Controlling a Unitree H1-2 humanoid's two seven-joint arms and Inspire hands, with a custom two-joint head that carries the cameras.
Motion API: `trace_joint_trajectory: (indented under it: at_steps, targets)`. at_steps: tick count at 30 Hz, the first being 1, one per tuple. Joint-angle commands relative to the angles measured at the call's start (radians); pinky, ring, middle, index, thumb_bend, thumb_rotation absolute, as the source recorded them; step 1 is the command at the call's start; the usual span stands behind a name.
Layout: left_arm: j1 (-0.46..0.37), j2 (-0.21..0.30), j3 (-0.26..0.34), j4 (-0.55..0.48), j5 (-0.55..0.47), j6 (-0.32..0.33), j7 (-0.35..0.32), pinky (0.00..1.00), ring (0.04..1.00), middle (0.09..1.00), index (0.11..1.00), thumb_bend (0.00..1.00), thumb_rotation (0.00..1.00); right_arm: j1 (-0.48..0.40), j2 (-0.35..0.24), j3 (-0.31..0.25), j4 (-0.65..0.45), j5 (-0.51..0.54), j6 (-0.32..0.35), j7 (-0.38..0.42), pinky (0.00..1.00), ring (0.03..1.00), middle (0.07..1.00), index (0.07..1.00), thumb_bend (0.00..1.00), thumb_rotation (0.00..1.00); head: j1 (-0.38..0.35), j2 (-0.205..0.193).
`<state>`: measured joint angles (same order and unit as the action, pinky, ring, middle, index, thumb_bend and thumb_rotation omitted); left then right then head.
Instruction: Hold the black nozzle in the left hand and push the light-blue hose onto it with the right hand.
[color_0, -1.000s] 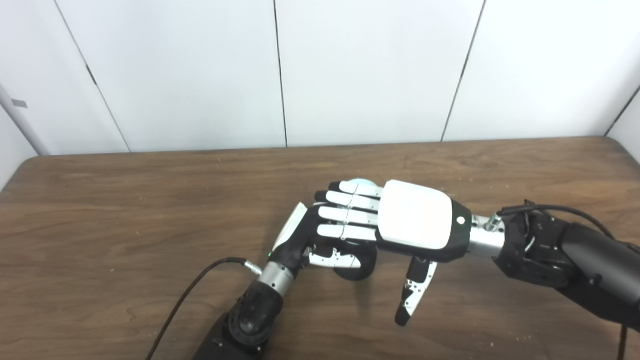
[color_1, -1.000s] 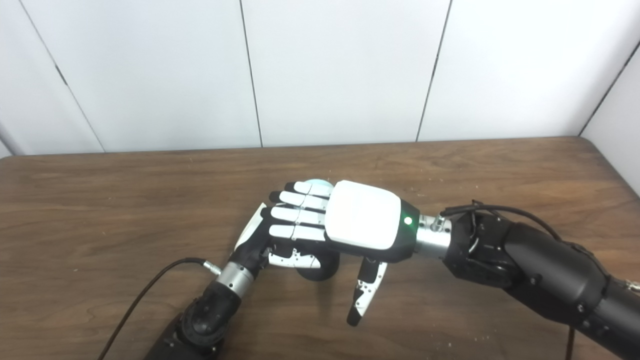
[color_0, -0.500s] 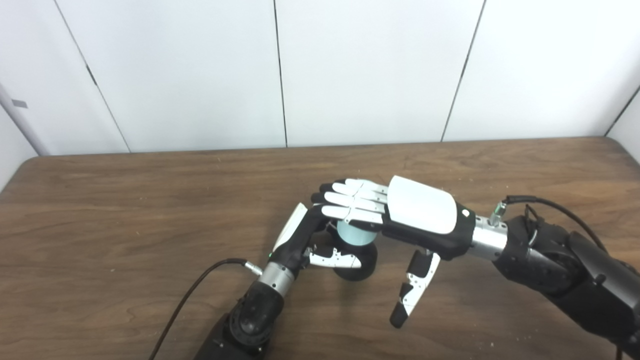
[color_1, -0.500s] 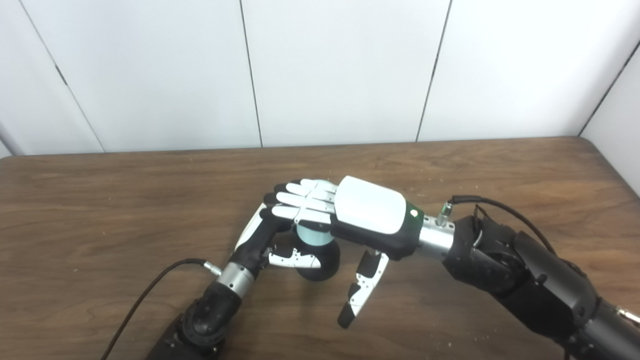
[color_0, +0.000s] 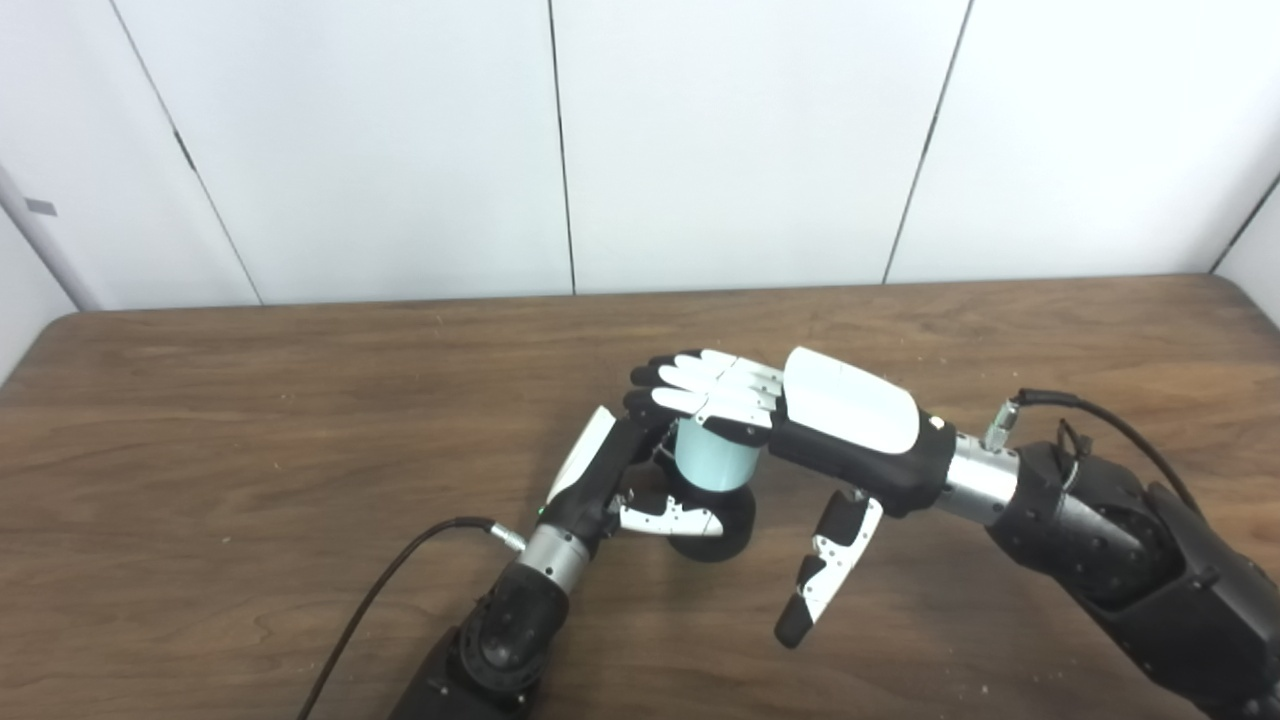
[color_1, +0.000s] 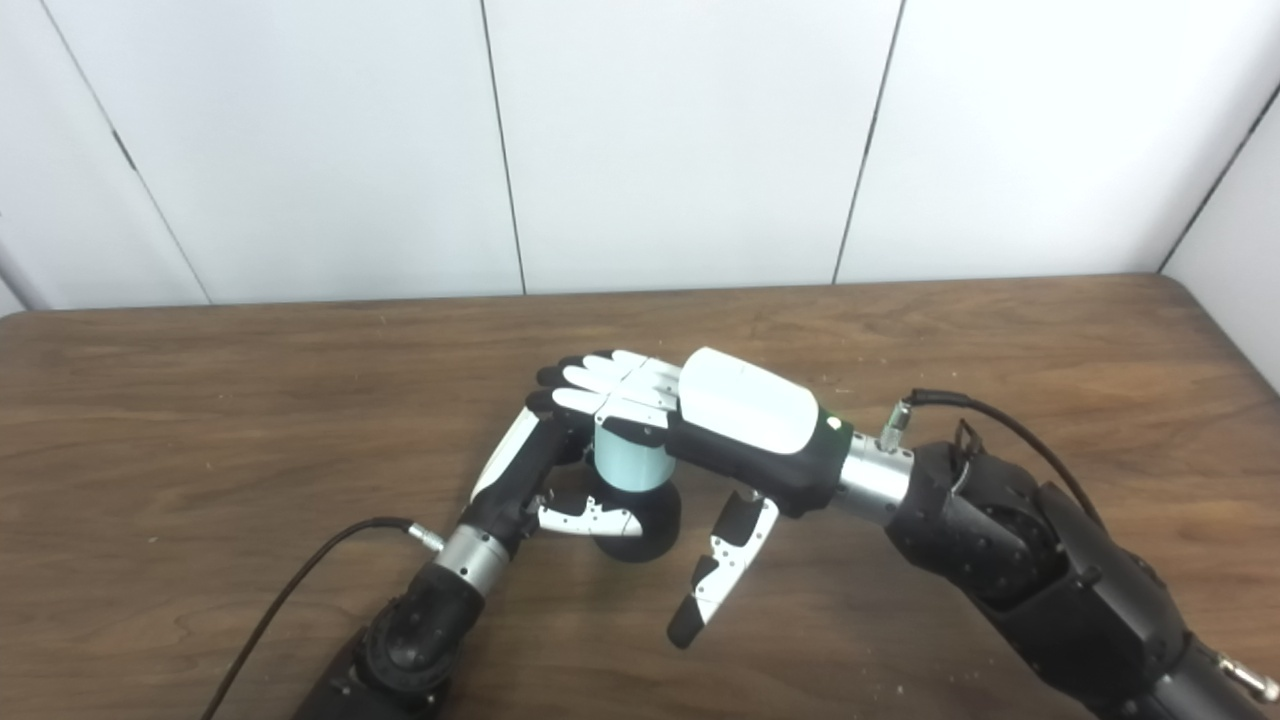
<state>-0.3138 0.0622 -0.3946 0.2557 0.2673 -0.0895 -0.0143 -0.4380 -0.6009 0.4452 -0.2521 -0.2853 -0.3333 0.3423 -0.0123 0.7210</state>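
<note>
1. The left hand (color_0: 610, 480) is clenched around the black nozzle (color_0: 715, 535), which stands on the table (color_0: 200, 450) just below picture centre.
2. The light-blue hose (color_0: 712, 462) stands upright on the nozzle's top, at the nozzle's 12 o'clock.
3. The right hand (color_0: 800, 420) lies flat across the hose's upper end, fingers straight, thumb hanging free at 6 o'clock; it presses and grasps nothing.
4. Judged: mating is largely done; a final press and letting go remain.

Bright even light, soft shadows, sharp focus, slight edge distortion
</note>
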Motion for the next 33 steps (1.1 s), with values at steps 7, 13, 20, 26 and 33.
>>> trace_joint_trajectory:
  at_steps: [7, 13, 20, 26, 33]
  targets:
    - [0.093, 0.031, -0.039, 0.102, 0.044, 0.135, -0.084, 0.36, 0.427, 0.450, 0.505, 0.52, 0.00, -0.039, -0.053, 0.063, 0.037, -0.149, -0.134, 0.035, 0.98, 1.000, 1.000, 0.979, 0.95, 0.60, 0.001, 0.000]
    - [0.092, 0.031, -0.037, 0.098, 0.042, 0.145, -0.087, 0.35, 0.420, 0.445, 0.507, 0.52, 0.00, -0.114, -0.123, 0.213, 0.041, -0.241, -0.137, -0.105, 0.99, 1.000, 1.000, 0.981, 0.93, 0.62, 0.001, 0.001]
    - [0.094, 0.037, -0.049, 0.073, 0.070, 0.177, -0.089, 0.40, 0.468, 0.473, 0.503, 0.52, 0.00, -0.169, -0.176, 0.316, 0.008, -0.384, -0.137, -0.186, 0.98, 1.000, 1.000, 0.963, 0.91, 0.66, 0.000, 0.003]
    - [0.090, 0.043, -0.056, 0.074, 0.079, 0.177, -0.089, 0.40, 0.470, 0.477, 0.501, 0.52, 0.00, -0.173, -0.183, 0.323, 0.012, -0.393, -0.136, -0.194, 0.95, 1.000, 0.998, 0.955, 0.91, 0.66, -0.002, 0.004]
    - [0.094, 0.043, -0.052, 0.078, 0.068, 0.169, -0.088, 0.38, 0.449, 0.469, 0.501, 0.52, 0.00, -0.151, -0.177, 0.294, 0.009, -0.407, -0.136, -0.215, 0.98, 1.000, 0.999, 0.959, 0.91, 0.67, -0.001, 0.003]
